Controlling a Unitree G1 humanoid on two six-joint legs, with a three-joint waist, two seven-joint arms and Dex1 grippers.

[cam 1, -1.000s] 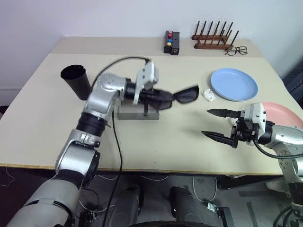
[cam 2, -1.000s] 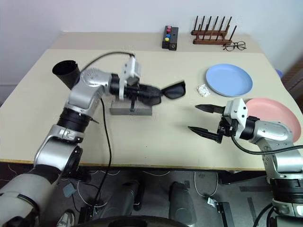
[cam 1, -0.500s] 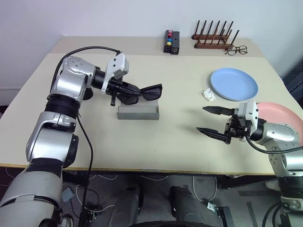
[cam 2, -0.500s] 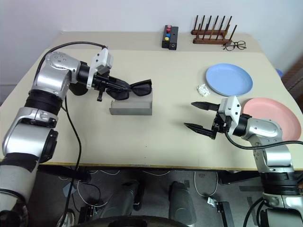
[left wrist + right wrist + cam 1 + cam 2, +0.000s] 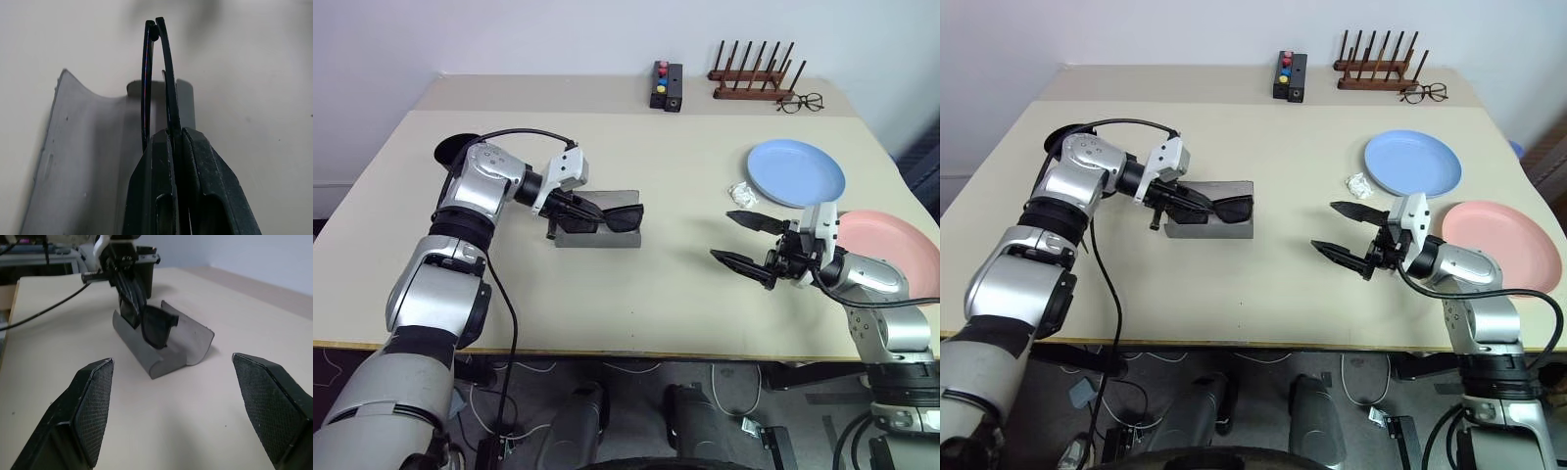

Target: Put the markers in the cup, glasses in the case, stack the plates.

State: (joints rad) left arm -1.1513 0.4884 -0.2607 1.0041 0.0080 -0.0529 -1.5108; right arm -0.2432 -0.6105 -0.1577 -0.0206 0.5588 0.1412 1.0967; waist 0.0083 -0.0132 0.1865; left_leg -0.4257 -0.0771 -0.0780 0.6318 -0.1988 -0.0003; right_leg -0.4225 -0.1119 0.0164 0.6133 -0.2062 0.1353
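Nearest you on the beige tabletop (image 5: 636, 304), your right gripper (image 5: 742, 241) hovers with its jaws spread wide and nothing between them, the round pink plastic plate (image 5: 891, 242) just behind its arm. Mid-table, your left gripper (image 5: 570, 210) is clenched on the black thick-framed sunglasses (image 5: 612, 218), holding them over the open grey hard case (image 5: 599, 235). Farther back you have the round light blue plastic plate (image 5: 796, 173) on the right, the tall black plastic cup (image 5: 454, 150) behind your left arm, and the thin wire-framed spectacles (image 5: 801, 102) by the wooden rack (image 5: 755, 77).

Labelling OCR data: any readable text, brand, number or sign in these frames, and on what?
None readable.
Black button box: coloured buttons, no legible lettering.
Grey case, sunglasses, blue plate, pink plate, black cup: no print shows.
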